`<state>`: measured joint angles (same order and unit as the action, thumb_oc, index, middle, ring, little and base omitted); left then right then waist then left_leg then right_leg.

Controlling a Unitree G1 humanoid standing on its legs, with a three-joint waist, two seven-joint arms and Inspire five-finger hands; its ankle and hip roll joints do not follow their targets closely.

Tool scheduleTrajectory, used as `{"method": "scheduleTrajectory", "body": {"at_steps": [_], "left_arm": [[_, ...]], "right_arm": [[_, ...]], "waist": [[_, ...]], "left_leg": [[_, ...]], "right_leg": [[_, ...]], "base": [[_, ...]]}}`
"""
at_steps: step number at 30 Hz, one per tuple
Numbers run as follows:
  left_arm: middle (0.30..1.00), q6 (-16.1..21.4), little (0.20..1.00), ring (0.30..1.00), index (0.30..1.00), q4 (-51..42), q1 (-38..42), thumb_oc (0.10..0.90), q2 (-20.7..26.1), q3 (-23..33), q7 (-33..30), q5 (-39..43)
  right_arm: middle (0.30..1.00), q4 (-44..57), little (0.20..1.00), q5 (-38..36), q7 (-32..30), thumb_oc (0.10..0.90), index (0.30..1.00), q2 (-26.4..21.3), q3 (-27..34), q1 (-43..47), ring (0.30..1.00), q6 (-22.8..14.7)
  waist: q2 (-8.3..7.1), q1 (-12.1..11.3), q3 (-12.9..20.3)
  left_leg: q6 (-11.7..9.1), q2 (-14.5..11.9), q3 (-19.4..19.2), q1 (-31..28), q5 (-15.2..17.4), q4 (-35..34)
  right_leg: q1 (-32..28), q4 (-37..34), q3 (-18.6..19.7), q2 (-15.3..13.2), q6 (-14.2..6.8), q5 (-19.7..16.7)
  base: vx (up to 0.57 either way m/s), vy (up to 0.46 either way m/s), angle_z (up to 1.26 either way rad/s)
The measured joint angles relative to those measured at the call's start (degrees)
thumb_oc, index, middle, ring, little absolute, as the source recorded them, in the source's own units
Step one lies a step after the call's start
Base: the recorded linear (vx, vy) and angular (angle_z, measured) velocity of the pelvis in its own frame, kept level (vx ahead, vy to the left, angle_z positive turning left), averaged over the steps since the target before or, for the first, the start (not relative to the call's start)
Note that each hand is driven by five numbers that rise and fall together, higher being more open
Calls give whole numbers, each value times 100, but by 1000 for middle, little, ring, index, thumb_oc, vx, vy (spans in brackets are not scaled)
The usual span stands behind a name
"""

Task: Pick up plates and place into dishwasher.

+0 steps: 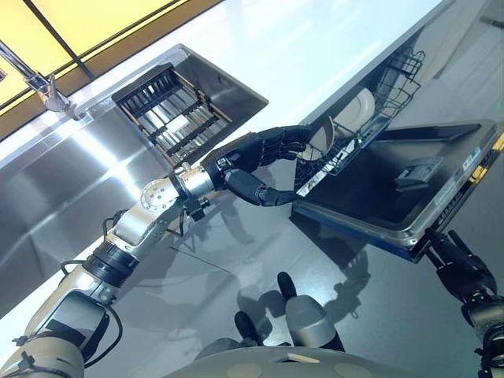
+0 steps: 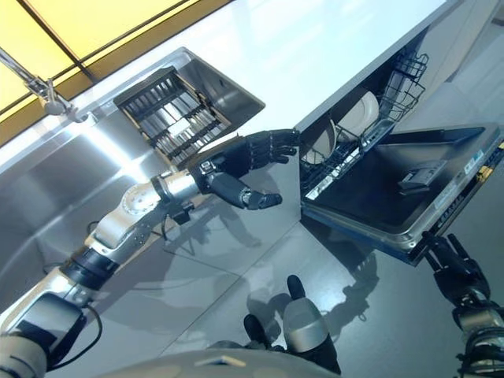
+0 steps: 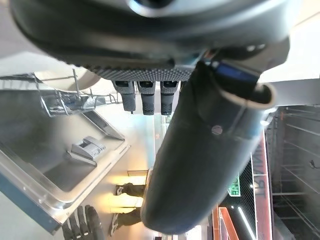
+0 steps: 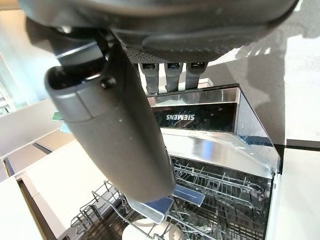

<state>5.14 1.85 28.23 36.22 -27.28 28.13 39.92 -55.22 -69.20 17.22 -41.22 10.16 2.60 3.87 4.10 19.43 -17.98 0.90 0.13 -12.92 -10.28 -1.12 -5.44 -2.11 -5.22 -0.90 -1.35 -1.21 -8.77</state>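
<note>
Left eye: left hand (image 1: 256,153) empty, fingers relaxed, reaching at dishwasher (image 1: 409,185) rack; plates (image 1: 364,104) standing inside it. Right eye: right hand (image 2: 450,268) below open door. Right wrist: fingers straight, nothing held

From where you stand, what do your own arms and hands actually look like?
Both arms are silver-grey metal with rounded joints and dark bands between the segments. The left arm has a shiny perforated disc near its wrist. Each ends in a dark hand: the left hand has black segmented fingers and a thick, smooth dark thumb. The right hand looks the same dark colour. Neither thumb bears a white cover.
</note>
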Motion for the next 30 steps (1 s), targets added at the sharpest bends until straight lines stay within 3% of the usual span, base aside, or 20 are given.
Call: {"method": "scheduleTrajectory", "body": {"at_steps": [11,16,19,21,22,23,24,25,26,28,29,30], "left_arm": [[900,7,900,900,900,120,11,800,-36,-1,2,5],[900,12,900,900,900,115,43,800,-19,3,-12,82],[900,12,900,900,900,129,70,800,1,3,-22,104],[900,19,900,900,900,142,70,800,-5,2,-17,109],[900,38,900,900,900,110,56,800,-188,2,-16,115],[900,120,900,900,900,7,97,800,-180,-94,35,120],[900,132,900,900,900,-66,192,800,-43,-174,76,119],[900,134,900,900,900,100,367,800,-53,-261,113,115],[900,143,900,900,900,158,343,800,-59,-259,61,119],[900,179,900,900,900,201,271,800,-89,-258,43,121],[900,187,900,900,900,218,177,800,-175,-260,49,120],[900,193,900,900,900,218,164,800,-210,-261,51,121]], "right_arm": [[900,420,900,-2,-172,800,900,-22,-211,377,900,146],[900,416,900,-45,-171,800,900,21,-212,701,900,142],[900,420,900,-164,-152,800,900,79,-275,1046,900,115],[900,434,900,-182,-75,800,900,152,-497,1320,900,102],[900,438,900,-186,15,800,900,117,-532,1461,900,102],[900,447,900,-205,36,800,900,118,-520,1528,900,76],[900,461,900,-229,43,800,900,135,-528,1532,900,80],[900,461,900,-235,61,800,900,119,-529,1661,900,86],[900,475,900,-248,114,800,900,129,-572,1752,900,92],[900,477,900,-275,225,800,900,130,-681,1861,900,102],[900,485,900,-278,381,800,900,119,-810,1998,900,120],[900,485,900,-279,455,800,900,127,-864,2058,900,123]], "waist": [[-44,-86,4],[-86,-304,15],[-134,-392,17],[-95,-434,30],[248,-590,20],[292,-576,64],[94,-579,133],[97,-583,67],[75,-634,64],[116,-717,82],[293,-744,196],[347,-745,230]], "left_leg": [[-4,-13,401,9,3,0],[-4,-103,619,93,4,-1],[-42,-135,502,94,-20,23],[-103,-225,540,73,-59,13],[-117,-493,814,255,-146,58],[-43,-480,911,536,68,234],[-101,-313,836,593,131,212],[-248,-289,712,583,34,202],[-282,-206,639,416,-39,186],[-285,-215,586,263,-38,185],[-283,-283,591,158,-40,225],[-284,-311,589,157,-39,226]], "right_leg": [[98,60,-142,89,-1,0],[311,349,-187,202,-34,33],[329,258,-763,113,-35,22],[344,344,-876,164,-132,53],[831,1679,-362,429,348,442],[922,2366,152,353,466,1012],[593,1788,174,55,172,1338],[239,1095,-579,-160,336,847],[-37,750,-632,-194,348,712],[-247,492,-641,-146,337,617],[-435,182,-800,-24,344,475],[-476,95,-861,18,363,424]], "base": [[69,8,-15],[76,8,-11],[59,9,-19],[49,7,-44],[35,3,-11],[30,1,14],[29,-3,70],[28,-7,61],[28,-9,42],[15,-11,9],[14,-12,20],[24,-19,42]]}}
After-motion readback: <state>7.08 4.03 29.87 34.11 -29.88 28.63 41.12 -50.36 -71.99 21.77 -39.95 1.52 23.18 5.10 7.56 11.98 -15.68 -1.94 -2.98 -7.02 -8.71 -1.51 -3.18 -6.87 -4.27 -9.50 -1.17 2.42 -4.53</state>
